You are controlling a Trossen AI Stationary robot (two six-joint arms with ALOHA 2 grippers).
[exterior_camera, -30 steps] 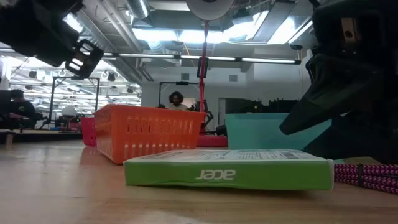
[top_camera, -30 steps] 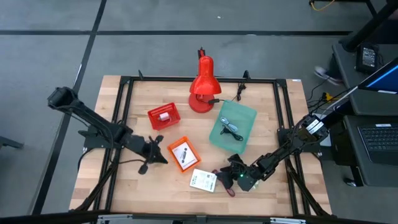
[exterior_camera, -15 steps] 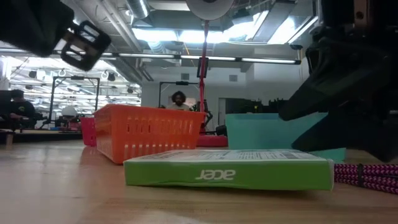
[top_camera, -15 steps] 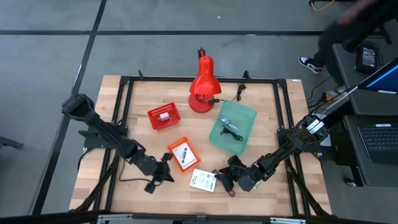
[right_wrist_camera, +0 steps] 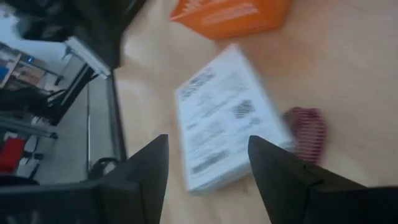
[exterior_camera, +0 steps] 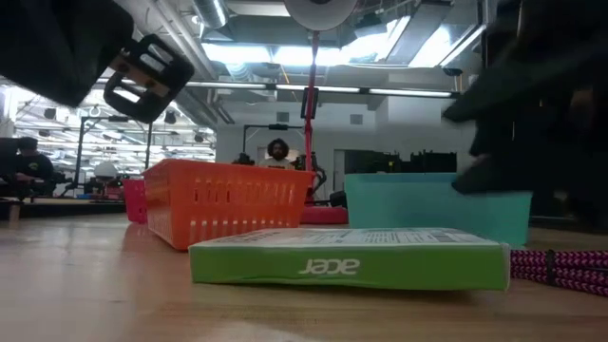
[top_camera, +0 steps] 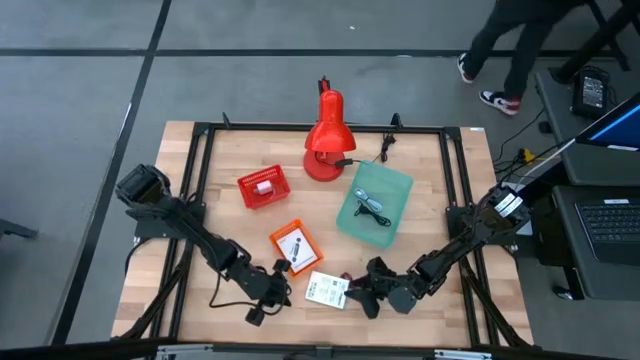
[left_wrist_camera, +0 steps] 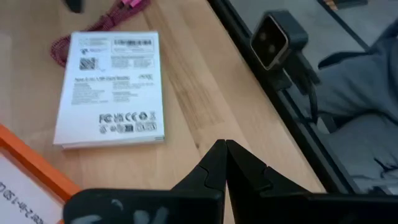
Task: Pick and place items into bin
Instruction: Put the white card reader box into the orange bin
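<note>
A white printed box lies flat on the table near its near edge; the low view shows its green side. A magenta braided strap lies beside it on the right. My left gripper is shut and hovers left of the box, near the table's near edge. My right gripper is open, just right of the box and over its right edge, the fingers apart from it. An orange tray with a white card sits farther in. The teal bin holds a black coiled cable.
A red desk lamp stands at the far side, and a red basket with a pale item sits to its left. A black frame rings the table. A person walks beyond the far right corner. Bare wood lies along the left side.
My left gripper has swung toward the table's near edge and to the right, ending close to the white box's left side. My right gripper has crept a little toward the near edge. The things on the table have stayed put.
</note>
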